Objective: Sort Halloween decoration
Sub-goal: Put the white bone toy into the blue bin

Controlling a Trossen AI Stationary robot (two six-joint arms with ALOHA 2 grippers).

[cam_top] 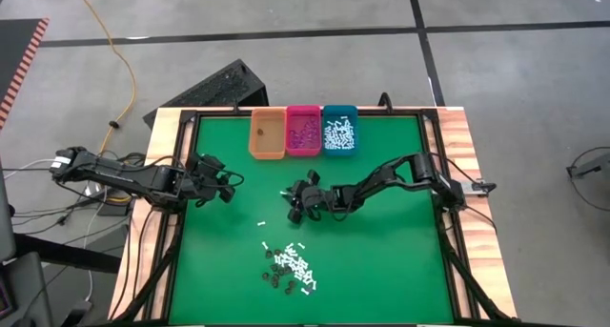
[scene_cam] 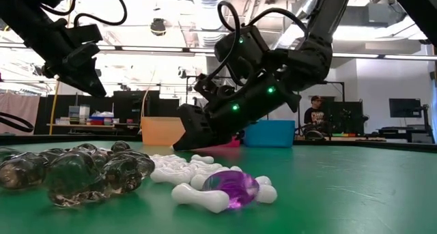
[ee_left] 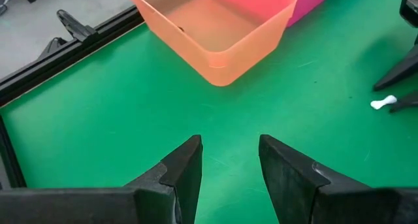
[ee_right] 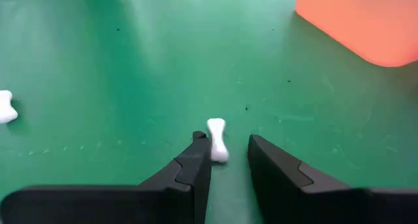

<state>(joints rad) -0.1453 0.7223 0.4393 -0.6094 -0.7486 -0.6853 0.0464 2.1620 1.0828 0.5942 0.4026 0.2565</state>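
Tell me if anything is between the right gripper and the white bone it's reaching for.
Nothing visible. The white bone lies on bare green mat, partly between the open fingers of the right gripper, against one finger's inner edge.

A matt green table mat [cam_top: 381,232] is seen – bordered by wood-grain edging [cam_top: 465,174]; the translucent orange plastic bin [ee_left: 215,28] looks smooth.

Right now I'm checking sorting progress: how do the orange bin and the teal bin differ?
The orange bin looks nearly empty, with at most a dark speck or two, while the teal bin holds a heap of white pieces. The orange bin stands at the left end of the row, the teal bin at the right end, with the pink bin between them. Both are small rectangular bins at the mat's far edge.
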